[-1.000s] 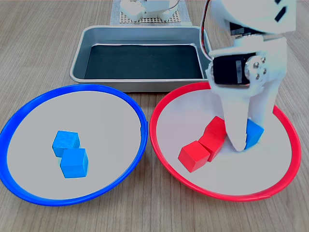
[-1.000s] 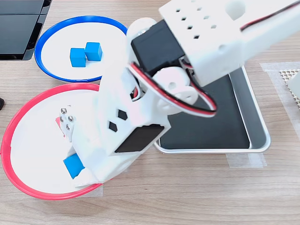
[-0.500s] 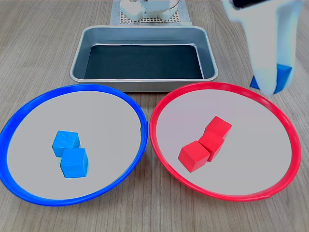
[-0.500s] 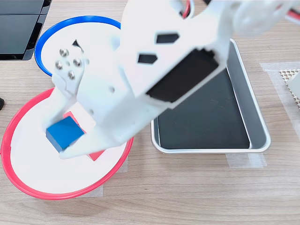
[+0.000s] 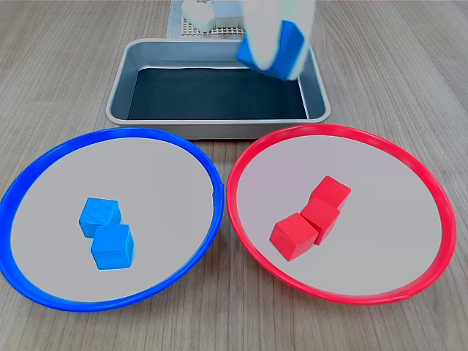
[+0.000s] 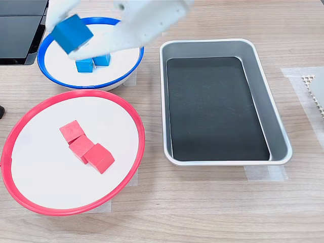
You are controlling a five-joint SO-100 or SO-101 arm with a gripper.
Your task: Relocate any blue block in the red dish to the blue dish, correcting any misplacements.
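Lifted clear of the red-rimmed round dish (image 6: 132,117), the small bright-blue cube (image 6: 72,33) now rides high in the white pincer (image 6: 83,40) pinching it, on its way to the blue-rimmed round dish (image 6: 129,72), mid-carry, which next calls for lowering and letting go beside the two blue cubes (image 6: 93,62) there

The claw (image 5: 272,45) was smeared by motion blur in both exterior views, its fingers running off the top edge, so how they closed around the blue block (image 5: 273,48) could not be made out. In the second exterior view the blurred arm (image 6: 136,23) hid part of the blue dish (image 6: 50,71) and the tops of the two cubes (image 6: 92,63) in it.
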